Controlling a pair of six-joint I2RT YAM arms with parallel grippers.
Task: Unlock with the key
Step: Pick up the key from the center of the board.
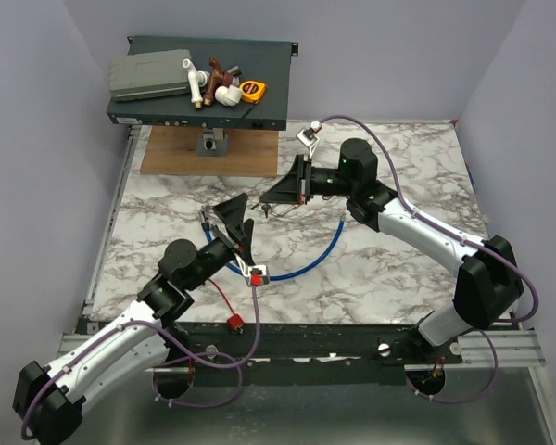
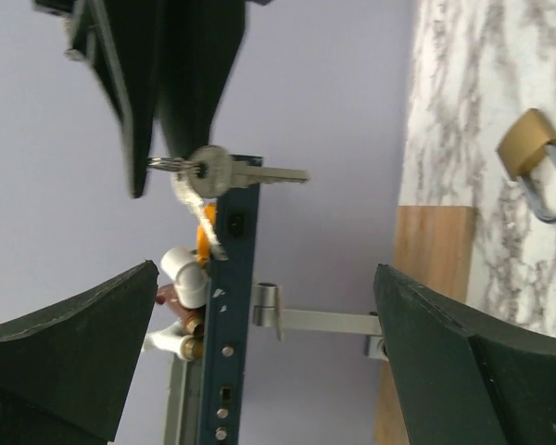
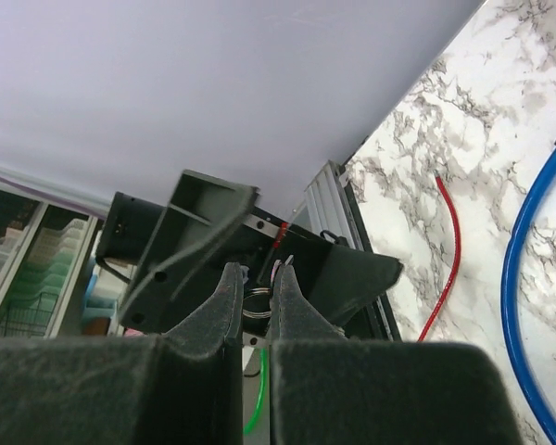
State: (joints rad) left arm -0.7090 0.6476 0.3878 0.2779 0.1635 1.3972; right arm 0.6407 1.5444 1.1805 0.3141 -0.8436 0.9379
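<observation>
Over the marble table (image 1: 398, 278), right claw (image 3: 257, 295) pinches key (image 2: 232, 172).

I work over a marble table (image 1: 389, 278) between plain purple walls (image 1: 398, 46). At the far left a wooden board (image 1: 176, 153) lies on it, and a metal bracket (image 1: 211, 142) on the board holds up a dark rack shelf (image 1: 269, 83). On the shelf I see a grey box (image 1: 148, 76) at the left, then white pipe fittings (image 1: 196, 88), a copper fitting (image 1: 224, 70) and a yellow tape measure (image 1: 252, 91), all close together. A blue cable (image 1: 320, 252) curves across the middle of the marble. A brass padlock (image 2: 524, 141) lies flat on the marble near the board. An aluminium rail (image 1: 500, 345) runs along the near edge.
</observation>
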